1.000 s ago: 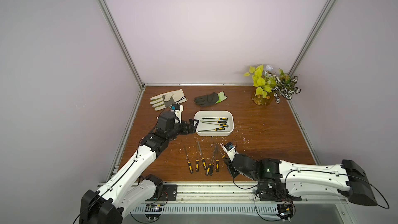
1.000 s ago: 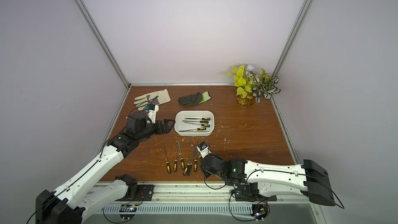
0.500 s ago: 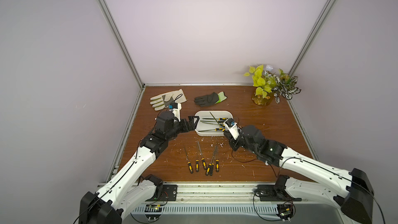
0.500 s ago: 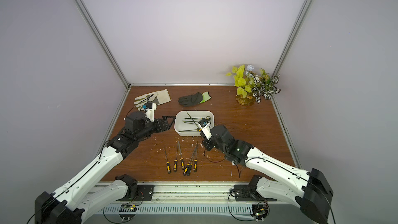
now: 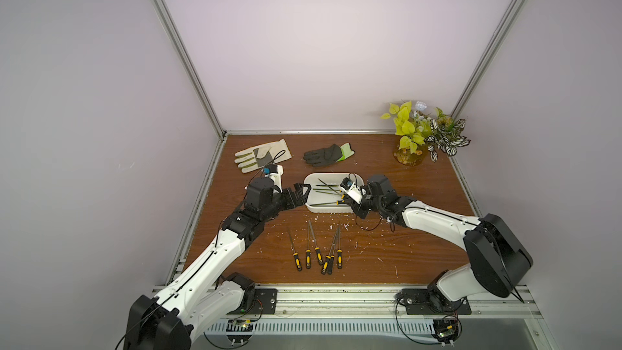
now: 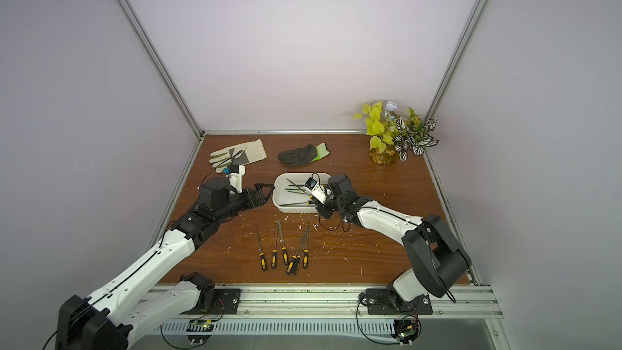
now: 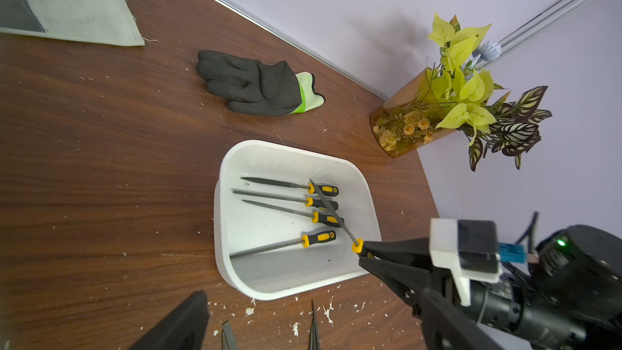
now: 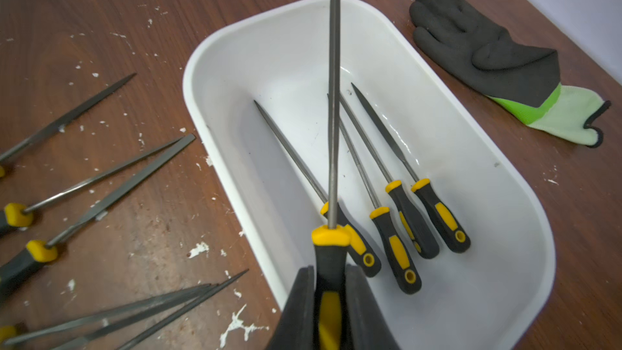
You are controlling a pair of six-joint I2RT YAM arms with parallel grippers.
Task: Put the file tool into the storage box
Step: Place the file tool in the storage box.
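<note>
Right fingers (image 8: 303,311), newly over storage box (image 8: 488,281), tight on file tool (image 8: 331,250) per wrist view; left fingers (image 7: 181,324) wide.

Both top views: mounted high above the front edge of the desk (image 5: 370,149), tilted down toward the back edge, far off, whole desk in frame. Left wrist view: low, close, facing the storage box (image 7: 220,223) and the back right corner plant (image 7: 464,95). Right wrist view: closest, sighting along the file tool (image 8: 333,95) into the storage box. All four share that box.

right tool (image 5: 344,198) | clamped on file (image 5: 329,187) | above storage box (image 5: 323,211)
</note>
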